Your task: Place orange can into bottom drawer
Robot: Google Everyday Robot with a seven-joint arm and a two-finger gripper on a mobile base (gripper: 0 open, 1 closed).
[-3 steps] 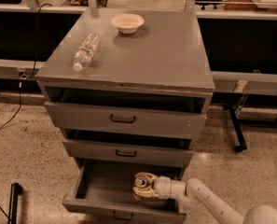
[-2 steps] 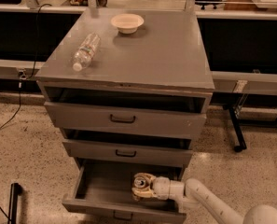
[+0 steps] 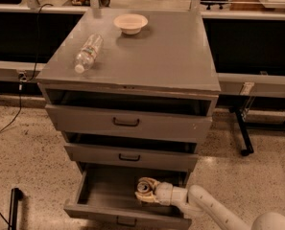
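The bottom drawer (image 3: 103, 193) of the grey cabinet is pulled open. The orange can (image 3: 144, 186) is inside it toward the right, held upright with its silver top facing the camera. My gripper (image 3: 147, 191) reaches into the drawer from the lower right on a white arm, and its fingers are closed around the can. The can looks to be at or just above the drawer floor; I cannot tell whether it touches.
A clear plastic bottle (image 3: 88, 52) lies on the cabinet top (image 3: 171, 56) at the left. A white bowl (image 3: 130, 23) stands at the back. The top drawer (image 3: 127, 122) and middle drawer (image 3: 130, 156) are slightly open. A black table leg (image 3: 242, 133) stands right.
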